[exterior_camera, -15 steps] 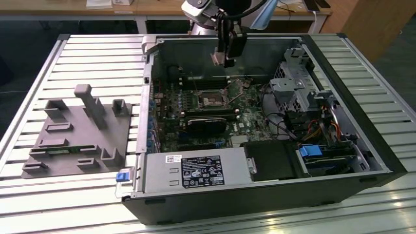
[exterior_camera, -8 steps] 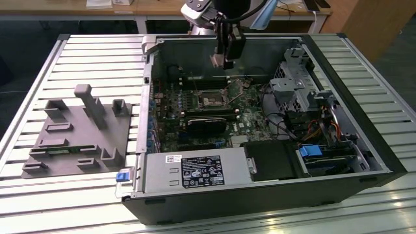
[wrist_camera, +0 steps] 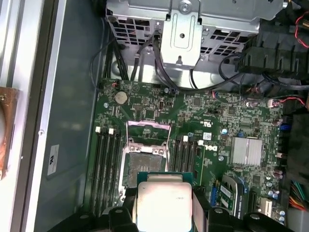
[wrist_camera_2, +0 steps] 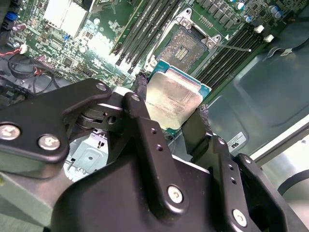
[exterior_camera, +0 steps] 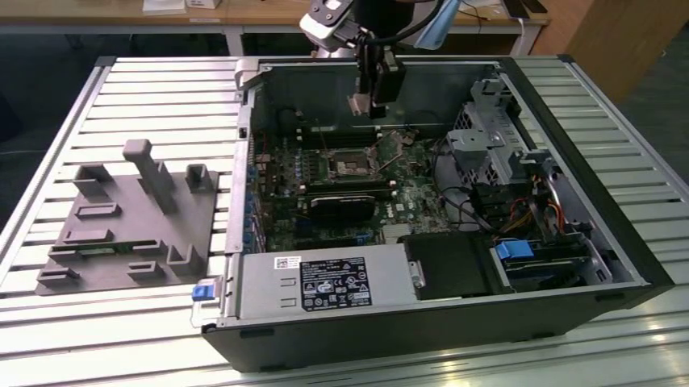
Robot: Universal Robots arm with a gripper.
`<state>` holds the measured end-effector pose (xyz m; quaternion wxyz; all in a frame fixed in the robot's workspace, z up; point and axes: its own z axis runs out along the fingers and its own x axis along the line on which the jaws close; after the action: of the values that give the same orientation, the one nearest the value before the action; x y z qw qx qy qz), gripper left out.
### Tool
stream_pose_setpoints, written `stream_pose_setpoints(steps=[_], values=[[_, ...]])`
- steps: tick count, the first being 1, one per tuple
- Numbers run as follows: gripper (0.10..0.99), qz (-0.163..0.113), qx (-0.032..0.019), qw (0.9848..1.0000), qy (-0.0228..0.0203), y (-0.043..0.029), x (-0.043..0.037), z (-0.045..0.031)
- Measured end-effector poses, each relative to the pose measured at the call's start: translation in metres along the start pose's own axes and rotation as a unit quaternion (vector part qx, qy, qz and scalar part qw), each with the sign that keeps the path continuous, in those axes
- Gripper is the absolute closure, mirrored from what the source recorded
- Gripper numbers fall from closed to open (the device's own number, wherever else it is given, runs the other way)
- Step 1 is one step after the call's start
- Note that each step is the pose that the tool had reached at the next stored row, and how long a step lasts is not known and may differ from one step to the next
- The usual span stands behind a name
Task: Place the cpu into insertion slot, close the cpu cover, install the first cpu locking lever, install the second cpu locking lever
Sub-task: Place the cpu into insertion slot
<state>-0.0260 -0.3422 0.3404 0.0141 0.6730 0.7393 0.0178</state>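
**benchrat:** Why are you carrying the cpu (wrist_camera_2: pixel 174 99) like that?

**socketfan:** Check the second wrist view: your end effector (wrist_camera_2: pixel 171 102) is pinching the chip by two opposite edges, with the metal lid facing the camera. My guess is that's so nothing touches the contact side and it points at the board. An edge grip also leaves the corners free for lining up with the socket walls, I reckon.

**benchrat:** And where's the socket from there?

**socketfan:** The insertion slot (wrist_camera: pixel 145 164) sits open on the green board, beyond the chip in both wrist views and well apart from it. Nothing's touching. In the exterior view you're hanging high inside the open computer case (exterior_camera: pixel 431 322), with the slot below you.

The cpu cover (wrist_camera: pixel 147 123) looks flipped up off the socket, which would be why the dark centre is bare. The case lies on its side on the bench (exterior_camera: pixel 140 89), so the board faces up at you.
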Motion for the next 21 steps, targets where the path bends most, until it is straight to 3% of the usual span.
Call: stream_pose_setpoints(steps=[9,17,21], values=[[0.545,0.022,-0.0001,0.9998,-0.0009,-0.0001,0.0028,0.0078],[0.545,0.024,-0.0001,0.9997,-0.0012,-0.0005,0.0028,0.0155],[0.545,0.024,0.0002,0.9997,-0.0048,-0.0006,0.0028,0.0179]])
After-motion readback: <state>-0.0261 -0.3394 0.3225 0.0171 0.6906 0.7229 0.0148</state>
